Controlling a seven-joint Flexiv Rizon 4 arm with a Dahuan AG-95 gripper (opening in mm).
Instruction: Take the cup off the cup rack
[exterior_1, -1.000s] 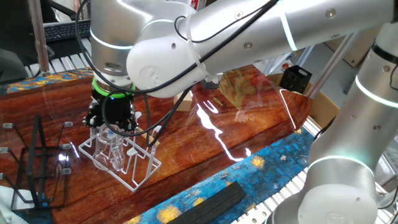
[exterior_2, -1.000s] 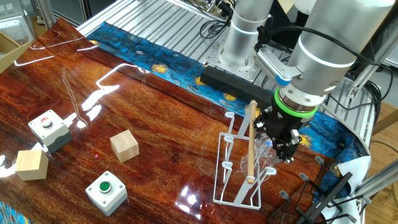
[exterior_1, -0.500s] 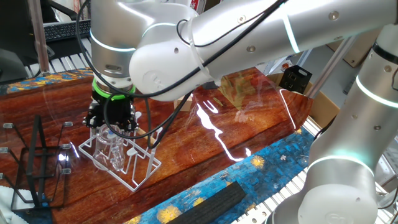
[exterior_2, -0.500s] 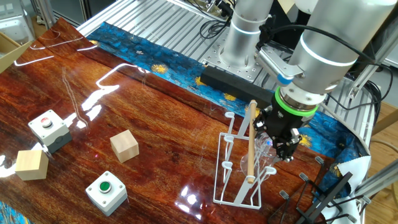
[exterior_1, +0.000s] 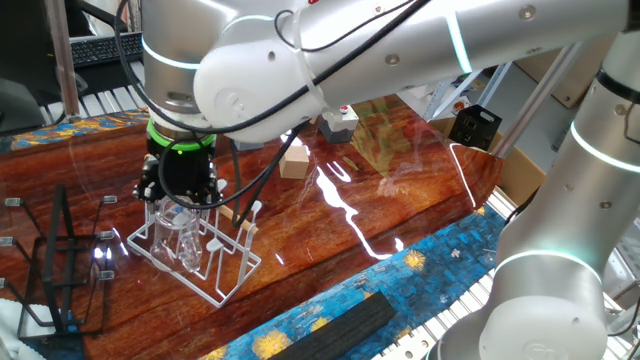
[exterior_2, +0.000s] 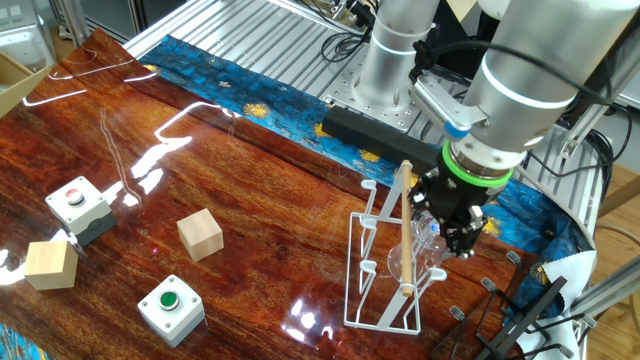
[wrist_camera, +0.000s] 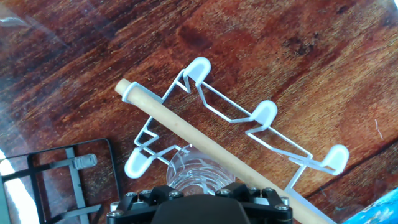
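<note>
The cup (exterior_1: 186, 238), a clear glass mug, sits upside down over a peg of the white wire cup rack (exterior_1: 218, 272). My gripper (exterior_1: 180, 203) comes straight down on it, and its jaws are closed on the cup's sides. In the other fixed view the cup (exterior_2: 428, 233) shows right of the rack's wooden rod (exterior_2: 405, 232), under the gripper (exterior_2: 450, 228). In the hand view the cup's round bottom (wrist_camera: 193, 171) fills the space between the jaws of the gripper (wrist_camera: 198, 188), beside the rod (wrist_camera: 205, 146) and the rack (wrist_camera: 261, 115).
A black wire stand (exterior_1: 55, 262) stands next to the rack, also seen as the black wire stand (exterior_2: 520, 320). Two wooden blocks (exterior_2: 200, 235) (exterior_2: 50, 265) and two button boxes (exterior_2: 78, 205) (exterior_2: 170, 305) lie on the left part of the table.
The hand has risen slightly with its jaws still round the cup. The rack has shifted and tilted a little on the cup's side.
</note>
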